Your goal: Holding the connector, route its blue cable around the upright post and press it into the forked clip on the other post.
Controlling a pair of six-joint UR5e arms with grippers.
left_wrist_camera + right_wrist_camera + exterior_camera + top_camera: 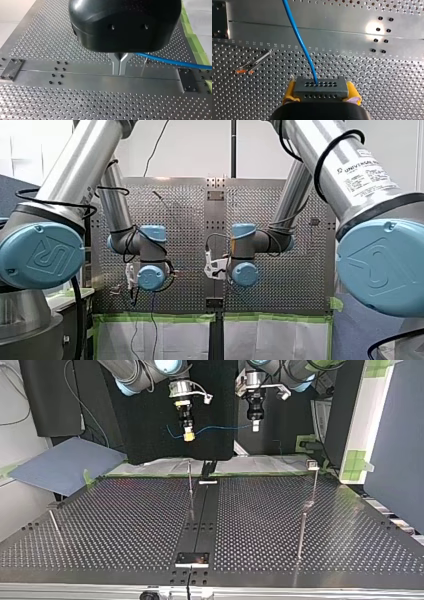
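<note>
Front view: two arms, my left arm (pixel 75 175) and my right arm (pixel 350 180), reach over one perforated tabletop (pixel 280 285), one on either side of its middle strip (pixel 216 220).

Top view: one blue cable (pixel 220 428) hangs in the air beyond the strip's far end, between two hands, my right hand (pixel 188 436) and my left hand (pixel 255 426). I count four thin posts (pixel 190 480). One stands just left of the strip, one leans far left of it, and two are well to its right, the farther of them topped by a clip (pixel 312 464).

Left wrist view: the left hand's two metal fingers (pixel 116 66) are pressed together over the strip. The cable runs off from behind them, and I cannot tell whether it is pinched.

Right wrist view: two yellow pads (pixel 290 91) clamp the one grey connector (pixel 320 87). The cable leaves one of its holes and crosses the strip.
</note>
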